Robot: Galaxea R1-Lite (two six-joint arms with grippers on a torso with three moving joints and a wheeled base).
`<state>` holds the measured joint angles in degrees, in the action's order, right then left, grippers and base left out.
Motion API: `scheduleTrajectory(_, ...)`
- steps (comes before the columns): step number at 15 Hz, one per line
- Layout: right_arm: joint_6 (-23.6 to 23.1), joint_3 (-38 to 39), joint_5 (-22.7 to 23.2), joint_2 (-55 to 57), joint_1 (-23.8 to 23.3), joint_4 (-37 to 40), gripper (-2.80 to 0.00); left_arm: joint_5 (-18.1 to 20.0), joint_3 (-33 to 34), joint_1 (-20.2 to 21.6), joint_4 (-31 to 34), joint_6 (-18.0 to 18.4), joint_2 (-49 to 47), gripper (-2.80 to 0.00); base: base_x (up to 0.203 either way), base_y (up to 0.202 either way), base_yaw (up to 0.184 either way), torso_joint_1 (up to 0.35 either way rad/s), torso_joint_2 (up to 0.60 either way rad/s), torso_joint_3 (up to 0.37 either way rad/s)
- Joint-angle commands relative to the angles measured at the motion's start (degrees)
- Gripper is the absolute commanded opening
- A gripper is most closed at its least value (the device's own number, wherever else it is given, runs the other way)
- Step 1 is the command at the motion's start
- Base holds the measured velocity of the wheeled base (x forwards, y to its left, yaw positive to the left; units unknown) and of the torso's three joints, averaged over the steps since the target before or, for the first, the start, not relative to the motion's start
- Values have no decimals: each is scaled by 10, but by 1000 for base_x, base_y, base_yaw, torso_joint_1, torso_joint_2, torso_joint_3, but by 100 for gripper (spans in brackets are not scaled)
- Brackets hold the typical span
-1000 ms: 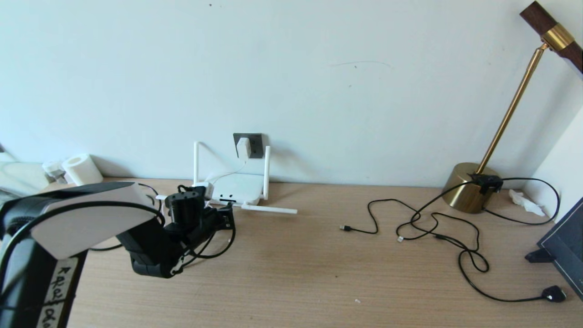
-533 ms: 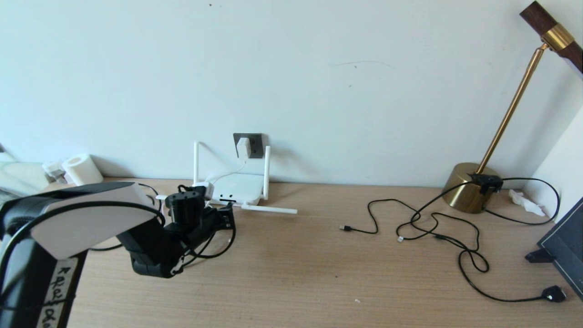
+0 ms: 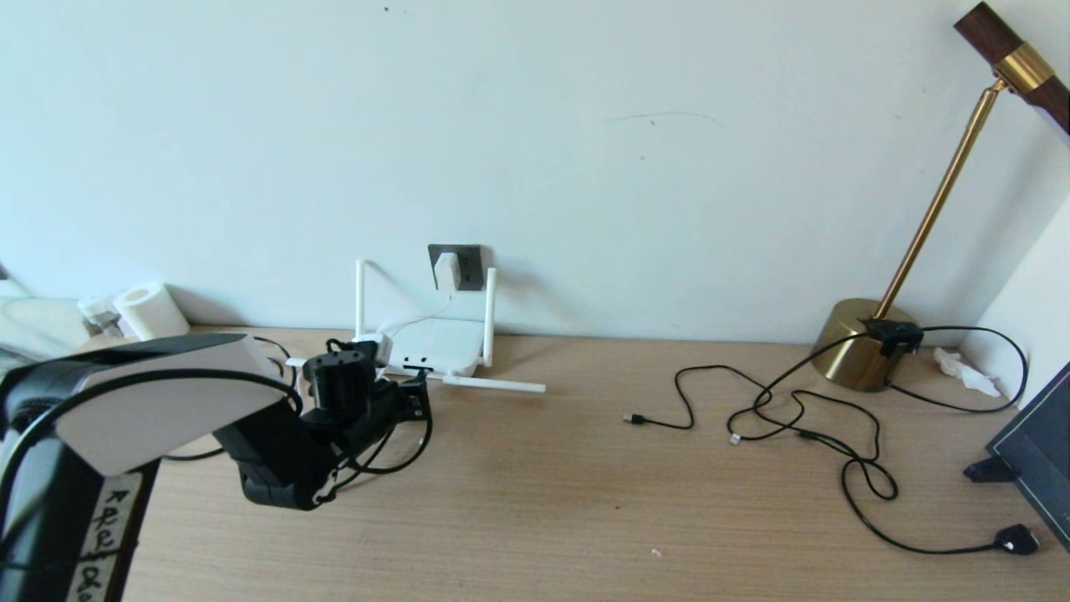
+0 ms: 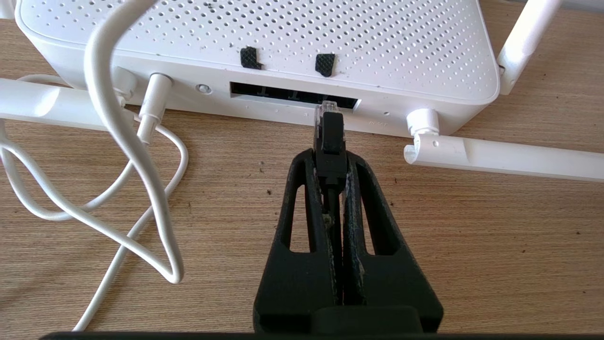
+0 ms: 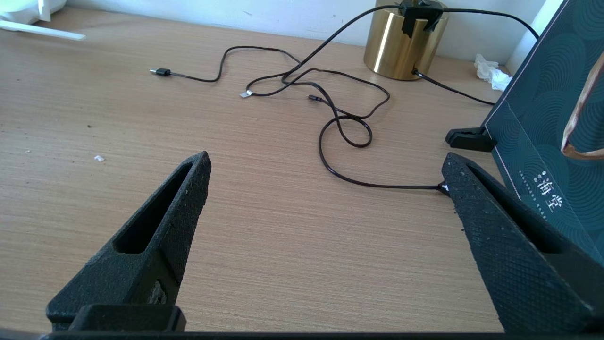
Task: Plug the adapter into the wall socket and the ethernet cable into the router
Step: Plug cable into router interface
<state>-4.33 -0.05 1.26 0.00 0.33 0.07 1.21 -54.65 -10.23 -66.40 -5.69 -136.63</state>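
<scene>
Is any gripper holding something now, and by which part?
The left gripper holds the ethernet cable by its black boot, behind the clear plug at the router ports. The right gripper is open and holds nothing.

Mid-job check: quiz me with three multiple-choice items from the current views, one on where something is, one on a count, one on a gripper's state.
1. Where is the adapter?
A. Lying on the desk by the lamp
B. Seated in the wall socket
C. Held in the right gripper

2. How many antennas of the router stand upright in the head view?
A. Two
B. Four
C. None

3. What is the left gripper doing?
A. Open above bare desk
B. Shut on the white cord
C. Shut on the ethernet cable, its clear plug at the port row

Answers:
1 B: the white block sits on the dark plate on the wall, its cord running down to the router.
2 A: two white sticks rise beside the box; another lies flat on the desk.
3 C: the fingers pinch the black boot, and the plug tip meets the dark slot.

The right gripper is open over the desk.
</scene>
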Motion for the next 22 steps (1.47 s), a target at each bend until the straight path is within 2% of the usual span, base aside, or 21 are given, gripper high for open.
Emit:
scheduleTrajectory(1,-1,0,1,1,0,0,0,0,2,0,-4,-1,3,-280,0,0,0,0,0,0)
scheduleTrajectory(22,-1,0,1,1,0,0,0,0,-5,0,-3,0,0,-280,0,0,0,0,0,0)
